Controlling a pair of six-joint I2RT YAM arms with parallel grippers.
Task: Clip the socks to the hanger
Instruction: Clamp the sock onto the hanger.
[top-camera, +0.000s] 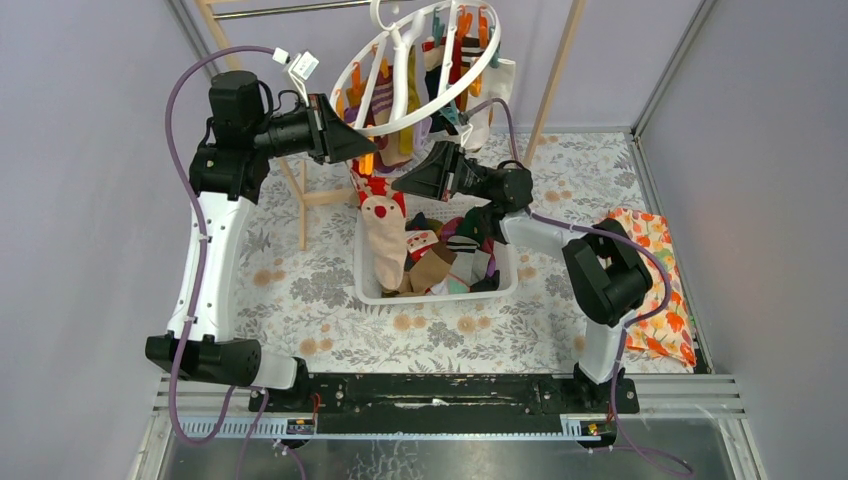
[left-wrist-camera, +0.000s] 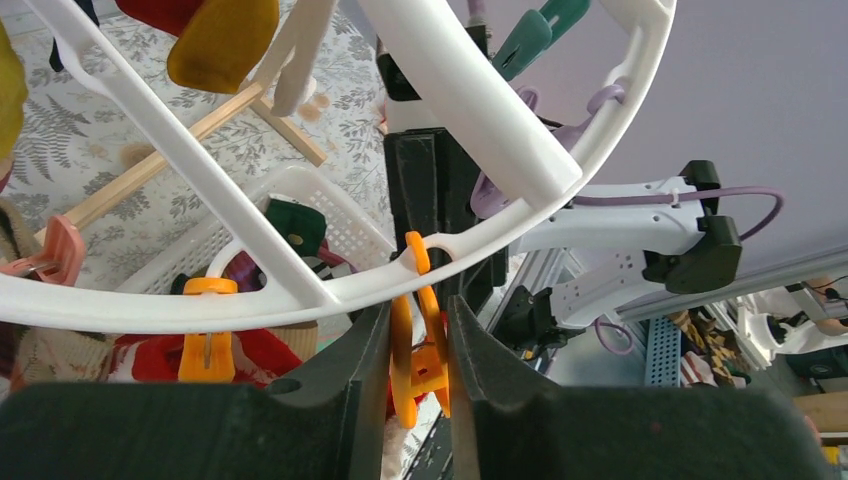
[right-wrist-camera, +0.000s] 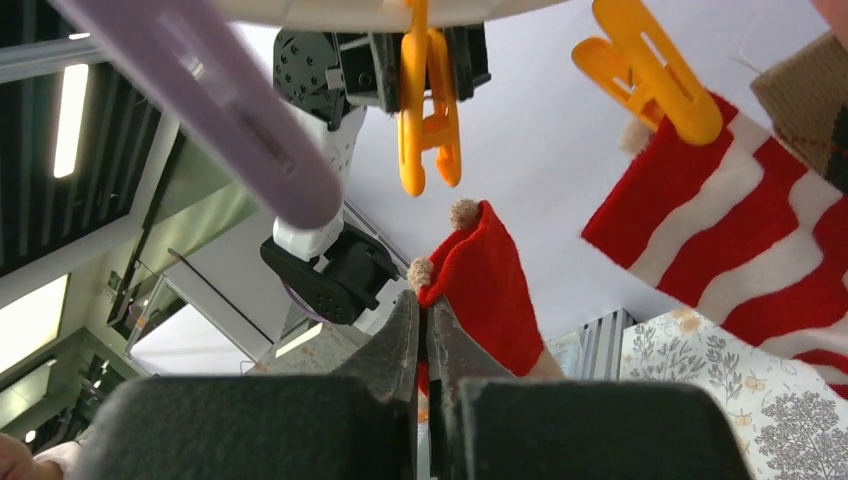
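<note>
Your reindeer sock (top-camera: 384, 235) is showing a white face with a red nose, a red cuff and small tan pompoms at the top. It is hanging long and limp, its foot trailing down into the white slotted basket (top-camera: 440, 293), where the other socks (top-camera: 452, 248) are lying in a mixed heap of tan, dark green and striped fabric.

Your right gripper (right-wrist-camera: 425, 305) is pinching the red top edge of that sock, fingers pressed together with only the fabric between them. In the right wrist view the cuff is rising just above the fingertips, directly below an orange clip (right-wrist-camera: 415, 120) and not touching it.

That clip is dangling from the near rim of the hanger (left-wrist-camera: 150, 305), a white plastic ring with curved inner bars that is sitting tilted above the basket. Your left gripper (left-wrist-camera: 418, 360) is reaching in under the rim, and its fingers are closing on the clip from both sides, each touching an orange face.

A red-and-white striped sock (right-wrist-camera: 740, 230) is already hanging from a second orange clip, just beside the one you are squeezing.
</note>
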